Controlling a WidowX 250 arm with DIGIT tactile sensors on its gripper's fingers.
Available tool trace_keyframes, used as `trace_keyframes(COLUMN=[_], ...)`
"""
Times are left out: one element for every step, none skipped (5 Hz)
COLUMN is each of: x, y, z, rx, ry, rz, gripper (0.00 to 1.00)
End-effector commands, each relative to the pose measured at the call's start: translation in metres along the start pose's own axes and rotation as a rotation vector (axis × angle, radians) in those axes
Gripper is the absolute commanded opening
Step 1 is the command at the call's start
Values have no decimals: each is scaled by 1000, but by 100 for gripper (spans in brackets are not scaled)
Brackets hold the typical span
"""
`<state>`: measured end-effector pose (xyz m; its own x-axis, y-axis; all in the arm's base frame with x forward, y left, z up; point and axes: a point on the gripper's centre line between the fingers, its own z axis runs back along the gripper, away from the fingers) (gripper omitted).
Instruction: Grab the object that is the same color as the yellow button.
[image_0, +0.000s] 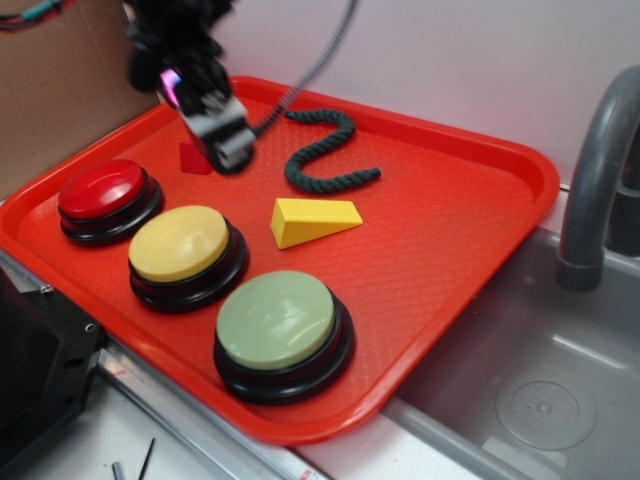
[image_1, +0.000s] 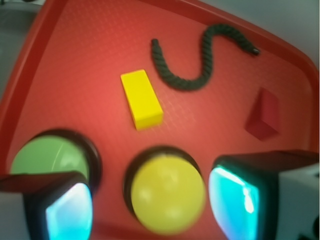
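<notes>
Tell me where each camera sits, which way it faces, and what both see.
Exterior: off the tray's button side, above it, looking down across; shows the arm and its hand above the tray's far part.
Wrist: on the hand, looking down; both fingers frame the bottom.
Shared: yellow wedge, yellow button, green button, rope, red wedge.

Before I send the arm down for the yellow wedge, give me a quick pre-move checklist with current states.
1. Target identified: yellow wedge matches the yellow button in color. Ok.
2. Wedge free of neighbors: lies apart from the dark green rope and the red wedge. Ok.
3. Gripper open: wrist view shows both fingers spread wide with nothing between. Ok.
4. Gripper over the wedge: it hangs above the yellow button, wedge off ahead. Not ok.
5. Finger alignment with the wedge's narrow sides: cannot tell.
6. Wedge resting flat on the red tray. Ok.
</notes>
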<state>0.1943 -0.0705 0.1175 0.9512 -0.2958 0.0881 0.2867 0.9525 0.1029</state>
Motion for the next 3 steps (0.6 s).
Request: trace_keyframes(x=[30,32,33], y=[1,7,10], z=[-47,-65,-84], rx=[-28,-23,-22], ry=[18,58,97], rz=[12,36,29], gripper=[100,100,100])
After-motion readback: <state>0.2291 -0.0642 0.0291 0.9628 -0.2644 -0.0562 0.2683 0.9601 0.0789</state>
